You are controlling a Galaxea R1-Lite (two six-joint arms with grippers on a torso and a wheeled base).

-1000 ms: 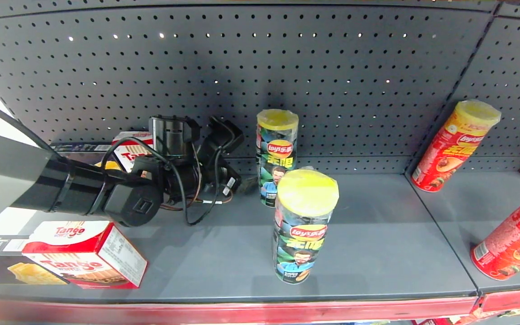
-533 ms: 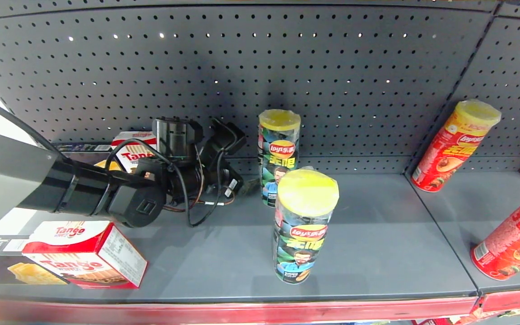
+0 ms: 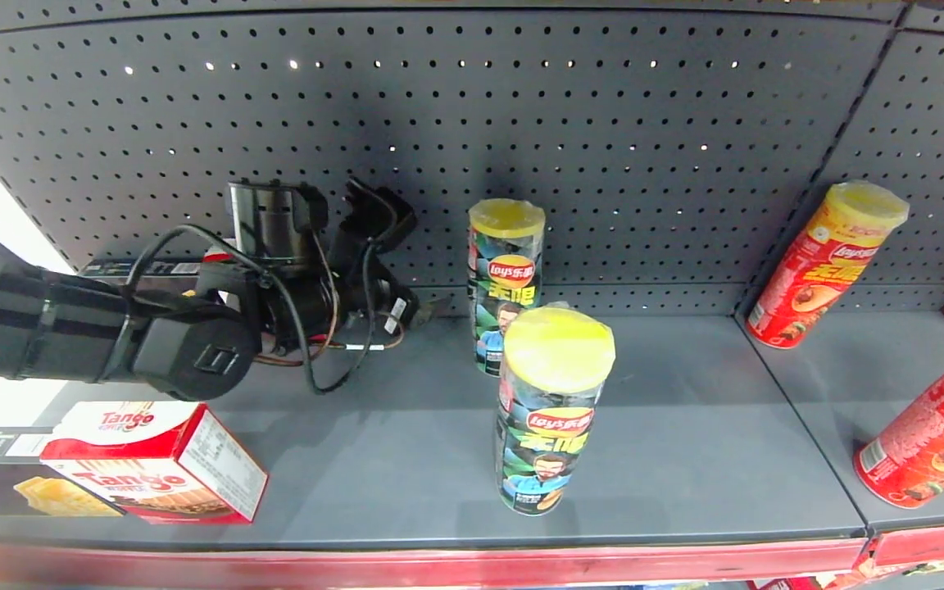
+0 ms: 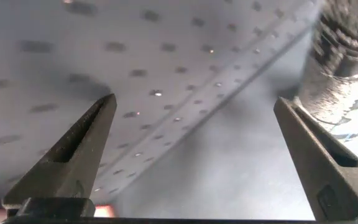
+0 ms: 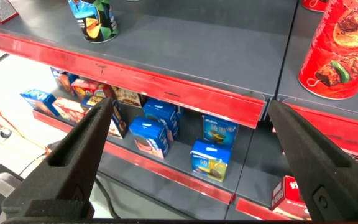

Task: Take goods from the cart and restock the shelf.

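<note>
Left gripper (image 4: 194, 99): jaws apart, empty, withdrew leftward and upward | far chip can (image 3: 505, 283): stood upright at shelf (image 3: 685, 426) back, released | judged: placement done, next item due from cart.

Rear can (image 3: 506, 279) behind front can (image 3: 550, 410) on shelf (image 3: 685, 442); boxes (image 3: 152, 463) left, leaning cans (image 3: 828, 262) right.

Left gripper (image 4: 194, 99), right gripper (image 5: 189, 104) — fingers (image 4: 79, 149) apart

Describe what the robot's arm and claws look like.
The left arm is a black tube with looping black cables and a silver cylinder at the wrist. The left claw and right claw each have two dark tapered fingers.
</note>
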